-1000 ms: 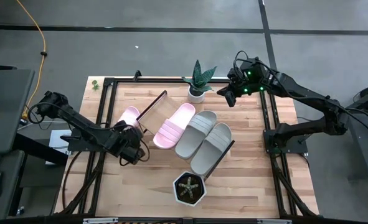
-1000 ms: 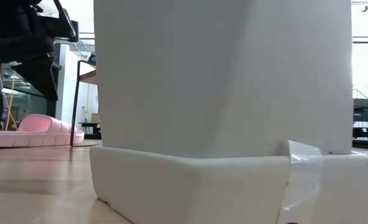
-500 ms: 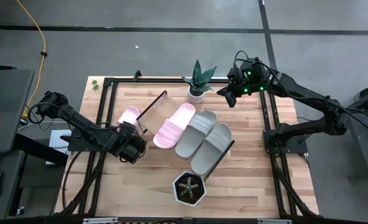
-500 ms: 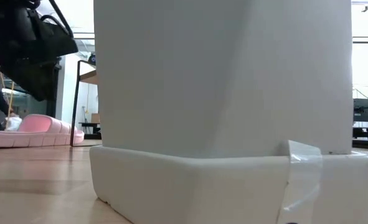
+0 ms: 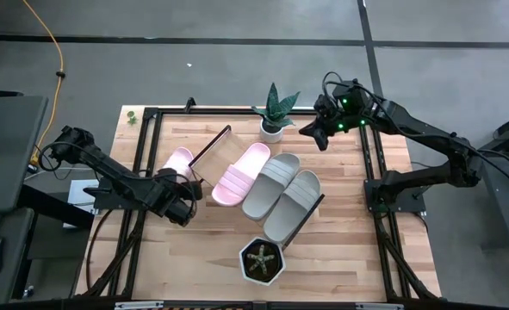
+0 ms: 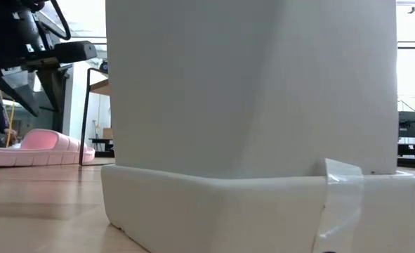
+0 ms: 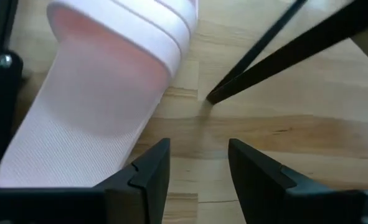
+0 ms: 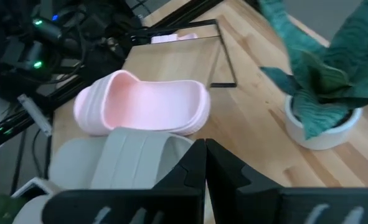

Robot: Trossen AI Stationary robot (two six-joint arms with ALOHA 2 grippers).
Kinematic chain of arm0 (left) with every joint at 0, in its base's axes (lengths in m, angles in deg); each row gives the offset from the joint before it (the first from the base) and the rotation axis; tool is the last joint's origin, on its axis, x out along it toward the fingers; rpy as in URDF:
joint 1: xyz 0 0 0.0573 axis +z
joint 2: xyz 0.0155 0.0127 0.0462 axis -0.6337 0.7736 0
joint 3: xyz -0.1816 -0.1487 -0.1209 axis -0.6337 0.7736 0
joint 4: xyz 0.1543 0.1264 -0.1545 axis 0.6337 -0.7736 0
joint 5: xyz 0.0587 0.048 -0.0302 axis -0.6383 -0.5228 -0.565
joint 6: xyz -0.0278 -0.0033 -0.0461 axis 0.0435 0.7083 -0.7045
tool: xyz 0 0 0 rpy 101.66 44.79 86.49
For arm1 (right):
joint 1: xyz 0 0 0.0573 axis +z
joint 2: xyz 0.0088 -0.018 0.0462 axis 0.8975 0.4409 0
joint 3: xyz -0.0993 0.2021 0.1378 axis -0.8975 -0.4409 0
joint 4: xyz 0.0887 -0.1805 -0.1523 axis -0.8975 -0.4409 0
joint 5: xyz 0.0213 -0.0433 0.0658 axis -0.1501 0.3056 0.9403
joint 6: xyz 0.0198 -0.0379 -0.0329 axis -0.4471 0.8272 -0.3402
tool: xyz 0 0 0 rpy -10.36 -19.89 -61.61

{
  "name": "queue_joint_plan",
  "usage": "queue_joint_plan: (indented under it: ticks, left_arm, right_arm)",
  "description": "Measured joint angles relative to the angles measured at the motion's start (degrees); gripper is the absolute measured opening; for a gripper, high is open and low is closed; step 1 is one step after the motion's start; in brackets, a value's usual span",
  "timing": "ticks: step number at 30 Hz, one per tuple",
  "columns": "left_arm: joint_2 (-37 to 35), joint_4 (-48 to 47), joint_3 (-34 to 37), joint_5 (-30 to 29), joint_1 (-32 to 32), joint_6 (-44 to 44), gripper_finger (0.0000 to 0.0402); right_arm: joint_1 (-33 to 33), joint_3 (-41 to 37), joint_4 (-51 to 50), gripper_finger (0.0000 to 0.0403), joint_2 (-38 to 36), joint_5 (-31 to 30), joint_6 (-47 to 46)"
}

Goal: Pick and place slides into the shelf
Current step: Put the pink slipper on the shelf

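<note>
One pale pink slide (image 5: 178, 161) lies sole down on the table, left of the shelf (image 5: 209, 153). The shelf stands slantwise at mid-table and carries a pink slide (image 5: 241, 172) and two grey-beige slides (image 5: 271, 183) (image 5: 294, 201) side by side. My left gripper (image 5: 185, 200) is open and hovers low at the heel of the loose pink slide (image 7: 103, 93). Its fingers stand over bare wood beside that heel, near the shelf's black frame (image 7: 283, 56). My right gripper (image 5: 311, 133) is shut and waits high over the far right, looking down on the shelved slides (image 8: 140, 106).
A snake plant in a white pot (image 5: 274, 118) stands at the far edge, close under the right gripper. A succulent in a white hexagonal pot (image 5: 261, 261) sits near the front edge. A white pot (image 6: 249, 105) fills the low view. Bare wood lies at near left and right.
My left gripper has turned about its wrist beside the pink slide's heel and stayed almost in place. The slides and the shelf have not moved.
</note>
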Motion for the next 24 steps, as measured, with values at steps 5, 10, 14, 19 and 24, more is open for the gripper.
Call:
queue_joint_plan:
  ticks: [5,10,14,19,24]
  left_arm:
    - [0.00,1.60,0.00,-0.10,0.00,-1.24,0.0154]
    - [0.00,4.40,0.00,-0.32,-0.58,-1.41,0.0148]
    - [0.00,2.32,-0.02,-0.60,-3.52,-7.24,0.0142]
    - [0.00,0.93,-0.02,-0.79,-5.64,-9.60,0.0134]
    - [-0.93,2.31,-0.04,-1.89,-4.88,-9.68,0.0132]
  right_arm:
    - [0.00,0.00,-0.02,0.0000,0.01,1.34,0.66]
    - [0.00,0.00,-0.10,0.0000,0.00,1.53,1.67]
    - [0.00,0.00,-0.56,0.0000,0.00,1.96,1.79]
    - [0.02,0.00,-0.87,0.0000,0.02,2.79,2.29]
    - [0.00,0.00,-0.90,0.0000,0.00,2.84,2.69]
